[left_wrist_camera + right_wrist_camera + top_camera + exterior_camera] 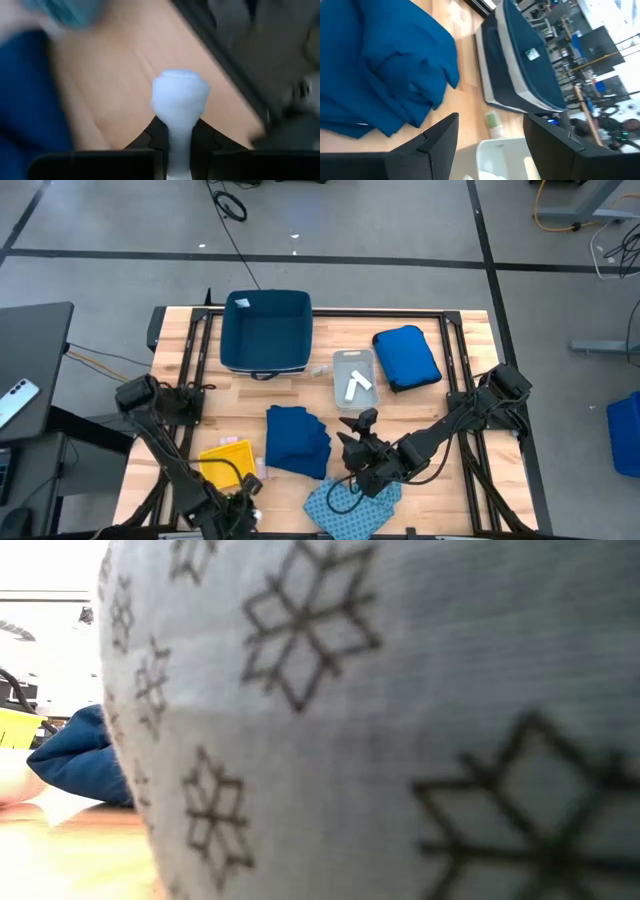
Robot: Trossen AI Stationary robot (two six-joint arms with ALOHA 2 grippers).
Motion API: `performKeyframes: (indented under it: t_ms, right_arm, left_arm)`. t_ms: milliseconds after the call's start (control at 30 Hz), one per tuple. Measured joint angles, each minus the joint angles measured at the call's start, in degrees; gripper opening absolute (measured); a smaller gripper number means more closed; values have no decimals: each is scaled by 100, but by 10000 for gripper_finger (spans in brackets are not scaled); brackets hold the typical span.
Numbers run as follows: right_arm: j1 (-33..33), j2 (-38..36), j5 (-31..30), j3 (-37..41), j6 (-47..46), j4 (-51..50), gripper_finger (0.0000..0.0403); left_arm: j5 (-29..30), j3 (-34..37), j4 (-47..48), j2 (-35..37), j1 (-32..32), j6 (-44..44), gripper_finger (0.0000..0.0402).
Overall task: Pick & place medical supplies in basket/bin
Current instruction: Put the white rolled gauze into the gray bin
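Observation:
My left gripper (179,135) is shut on a small white soft packet (180,92). In the high view it hovers at the table's near left (248,488), beside the yellow tray (228,463). My right gripper (490,140) stands open with nothing between its fingers, between the dark navy garment (297,440) and the grey tray (355,378), which holds white packets. The light blue patterned garment (350,505) lies at the near edge and fills the low view (380,720). The navy bin (265,330) stands at the far side. My left gripper pinches the white packet between its two fingers at a squeezed-in waist (179,125). The packet's free end (180,90) bulges out beyond the fingertips. The fingers slant downward, and the packet shows above the wooden top with nothing else touching it.
A royal-blue puffy bundle (407,357) lies at the far right. A small pale item (322,370) sits between the bin and the grey tray. Dark frame rails (455,360) run along the table's sides. Bare wood shows between the bin and the navy garment.

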State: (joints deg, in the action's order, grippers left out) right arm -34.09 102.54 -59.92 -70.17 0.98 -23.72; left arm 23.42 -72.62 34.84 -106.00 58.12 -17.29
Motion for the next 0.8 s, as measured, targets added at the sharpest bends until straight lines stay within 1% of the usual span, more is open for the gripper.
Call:
performKeyframes:
  t_ms: [133, 200, 267, 333, 467, 600, 700, 800]
  right_arm:
    - [2, 0, 398, 0, -228, -6, 231]
    - [2, 0, 630, 0, -371, -7, 231]
    - [2, 0, 828, 0, -516, -8, 231]
    - [0, 0, 885, 0, -647, -7, 231]
    - [0, 0, 892, 0, -764, 34, 231]
    - [4, 0, 894, 2, -566, 448, 231]
    - [32, 0, 958, 2, -153, 1091, 231]
    - [110, 0, 1096, 2, 422, 1976, 231]
  left_arm:
    - [587, 141, -1110, 467, -71, 761, 40]
    - [798, 338, -1823, 718, -120, 1197, 40]
    - [809, 716, -2738, 966, -218, 1654, 40]
    - [758, 1266, -3962, 1206, -346, 2095, 40]
    - [556, 2628, -6580, 1580, -752, 2765, 40]
    - [242, 3870, -8632, 1841, -1370, 3153, 40]
    - [-137, 4530, -9765, 1952, -1932, 3412, 40]
    - [-669, 4938, -10312, 2029, -2541, 3514, 40]
